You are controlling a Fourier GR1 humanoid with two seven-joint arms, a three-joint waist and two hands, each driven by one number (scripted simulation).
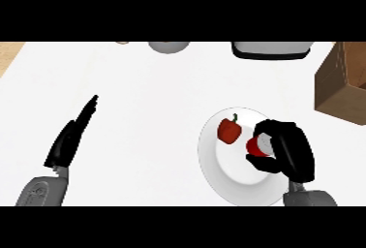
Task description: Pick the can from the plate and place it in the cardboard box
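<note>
A white plate (218, 167) lies on the counter at the lower right. On it sits a red can (259, 145) with a pale top, and my right hand (292, 150) curls its fingers and thumb round the can, hiding part of it. A red bell pepper (229, 131) with a green stem lies on the plate just left of the can. The brown cardboard box (342, 82) stands at the right edge, up and to the right of the plate. My left hand (71, 138) rests open at the left, fingers straight and pointing away.
A grey round object (169, 46) and a dark-rimmed grey appliance (272, 49) sit along the counter's far edge. A wooden surface (8, 54) shows at the upper left corner. White counter (143, 97) stretches between my left hand and the plate.
</note>
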